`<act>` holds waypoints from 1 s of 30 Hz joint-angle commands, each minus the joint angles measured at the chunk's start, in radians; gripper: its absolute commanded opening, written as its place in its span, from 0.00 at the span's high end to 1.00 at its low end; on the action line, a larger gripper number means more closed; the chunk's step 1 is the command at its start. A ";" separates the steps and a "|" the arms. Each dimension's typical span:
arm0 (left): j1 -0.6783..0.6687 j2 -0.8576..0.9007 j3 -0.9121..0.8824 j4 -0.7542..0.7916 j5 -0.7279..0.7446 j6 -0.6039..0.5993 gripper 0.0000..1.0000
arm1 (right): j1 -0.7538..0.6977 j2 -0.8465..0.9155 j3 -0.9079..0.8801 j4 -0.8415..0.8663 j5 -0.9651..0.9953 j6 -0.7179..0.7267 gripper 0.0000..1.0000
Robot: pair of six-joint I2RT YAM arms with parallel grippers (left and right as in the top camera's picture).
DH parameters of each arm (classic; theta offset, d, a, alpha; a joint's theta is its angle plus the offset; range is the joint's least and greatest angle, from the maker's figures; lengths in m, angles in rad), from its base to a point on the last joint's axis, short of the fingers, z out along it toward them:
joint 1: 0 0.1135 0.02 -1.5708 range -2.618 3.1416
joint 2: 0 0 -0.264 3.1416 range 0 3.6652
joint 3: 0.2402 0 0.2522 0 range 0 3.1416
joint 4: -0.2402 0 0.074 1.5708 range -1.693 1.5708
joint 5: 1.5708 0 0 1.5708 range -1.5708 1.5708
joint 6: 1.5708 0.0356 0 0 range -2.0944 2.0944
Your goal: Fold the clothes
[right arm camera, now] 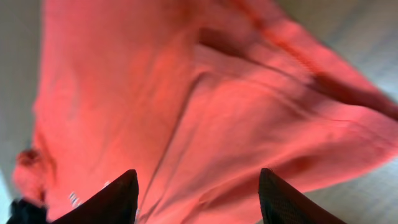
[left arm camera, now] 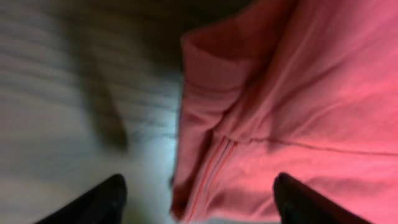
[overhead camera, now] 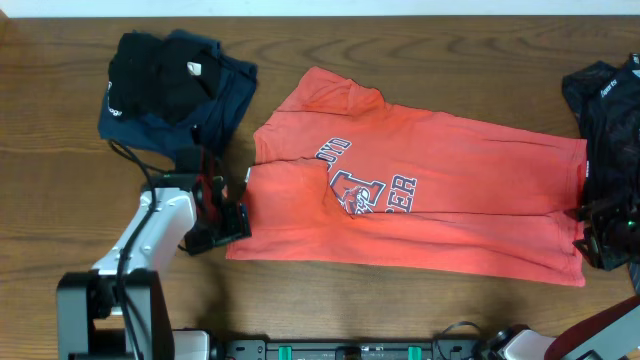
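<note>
The orange-red T-shirt [overhead camera: 450, 190] is lying spread in the middle of the wooden table [overhead camera: 50, 190]. The left gripper [overhead camera: 228, 218] is standing at the shirt's left edge, its fingers apart, with the hem just ahead of them. The right gripper [overhead camera: 598, 232] is hovering at the right edge, fingers also apart.

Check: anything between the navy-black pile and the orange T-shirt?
Nothing. Only a narrow strip of bare wooden table separates the pile from the T-shirt, as the overhead view shows.
</note>
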 commanded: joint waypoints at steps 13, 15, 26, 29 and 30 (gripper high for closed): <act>0.090 0.055 -0.049 -0.120 -0.050 -0.220 0.94 | -0.008 -0.030 0.018 0.000 -0.090 -0.064 0.40; 0.150 0.031 -0.049 -0.159 -0.055 -0.220 0.94 | -0.008 -0.030 0.018 0.000 -0.090 -0.063 0.40; 0.371 -0.066 -0.049 -0.244 -0.043 -0.155 0.48 | -0.007 -0.030 0.018 0.026 -0.089 -0.063 0.40; 0.358 -0.066 -0.049 -0.267 -0.032 -0.142 0.43 | 0.007 -0.030 0.018 0.041 -0.092 -0.063 0.39; 0.352 -0.066 -0.048 -0.268 -0.010 -0.130 0.43 | 0.018 -0.031 0.018 0.058 -0.103 -0.063 0.39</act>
